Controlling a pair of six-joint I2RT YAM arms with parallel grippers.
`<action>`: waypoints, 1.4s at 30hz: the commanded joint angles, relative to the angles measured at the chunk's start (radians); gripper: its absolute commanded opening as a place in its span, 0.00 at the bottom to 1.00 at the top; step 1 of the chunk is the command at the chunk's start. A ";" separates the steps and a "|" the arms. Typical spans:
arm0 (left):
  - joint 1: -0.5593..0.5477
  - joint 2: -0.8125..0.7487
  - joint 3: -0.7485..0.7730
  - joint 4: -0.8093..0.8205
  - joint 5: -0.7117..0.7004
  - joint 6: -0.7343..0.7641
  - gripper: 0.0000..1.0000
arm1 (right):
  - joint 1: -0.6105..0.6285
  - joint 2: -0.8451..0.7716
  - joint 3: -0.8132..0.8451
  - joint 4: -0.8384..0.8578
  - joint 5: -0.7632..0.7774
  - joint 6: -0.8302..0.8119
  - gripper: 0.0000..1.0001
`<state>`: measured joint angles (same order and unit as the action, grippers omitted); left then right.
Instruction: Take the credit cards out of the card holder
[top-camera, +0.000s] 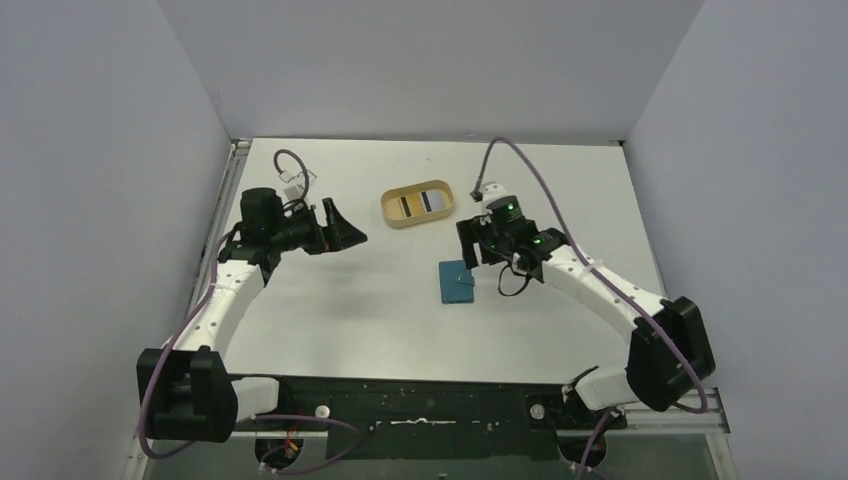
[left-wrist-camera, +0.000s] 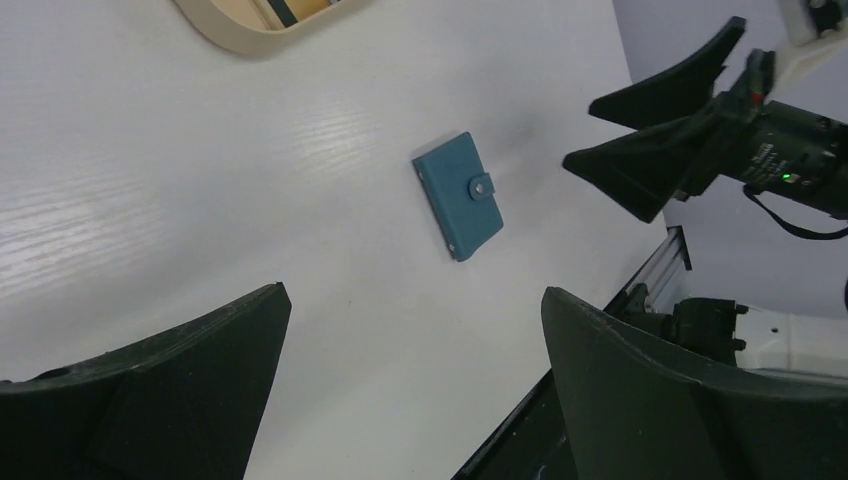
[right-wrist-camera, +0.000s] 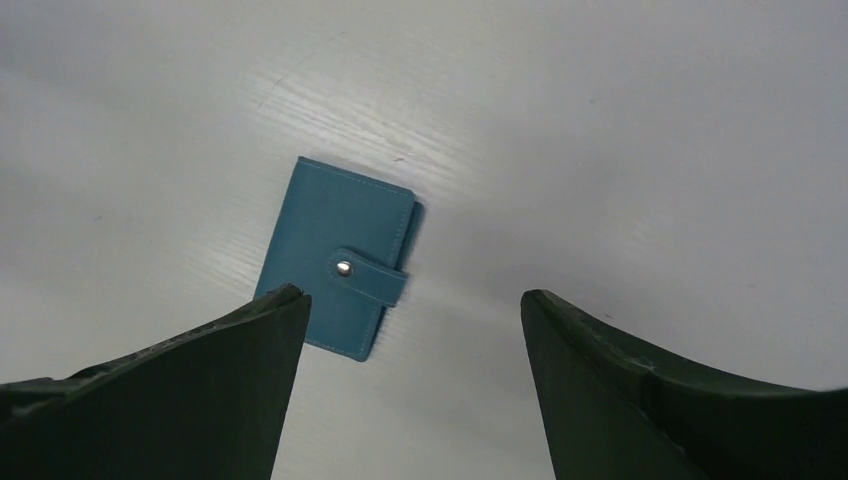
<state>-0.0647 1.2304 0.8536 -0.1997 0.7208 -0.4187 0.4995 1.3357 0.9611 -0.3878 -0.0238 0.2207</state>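
The card holder (top-camera: 457, 282) (left-wrist-camera: 458, 195) (right-wrist-camera: 340, 250) is a teal wallet lying flat on the white table, folded shut with its tab snapped down. No credit cards show at the holder; its inside is hidden. My right gripper (top-camera: 478, 255) (right-wrist-camera: 410, 292) (left-wrist-camera: 578, 130) hangs open above the table just right of the holder, its left finger (right-wrist-camera: 200, 390) over the holder's far right corner, nothing between the fingers. My left gripper (top-camera: 345, 222) (left-wrist-camera: 415, 290) is open and empty, raised well to the left of the holder.
A tan oval tray (top-camera: 392, 215) (left-wrist-camera: 230, 35) sits behind the holder, with flat card-like pieces (top-camera: 437, 201) lying in it. Grey walls close the table on three sides. A metal rail (left-wrist-camera: 660, 265) runs along the near edge.
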 joint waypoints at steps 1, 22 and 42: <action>-0.004 -0.002 0.072 -0.022 0.112 0.018 0.97 | 0.099 0.157 0.099 -0.031 0.092 -0.097 0.78; -0.187 0.108 -0.003 -0.043 -0.237 -0.042 0.97 | 0.148 0.404 0.131 0.000 -0.018 -0.095 0.57; -0.297 0.337 -0.044 0.197 -0.368 -0.189 0.92 | 0.192 0.420 0.085 0.113 -0.110 -0.005 0.00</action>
<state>-0.3023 1.5024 0.8341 -0.1871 0.3733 -0.5282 0.6819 1.7615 1.0771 -0.3531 -0.0643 0.1764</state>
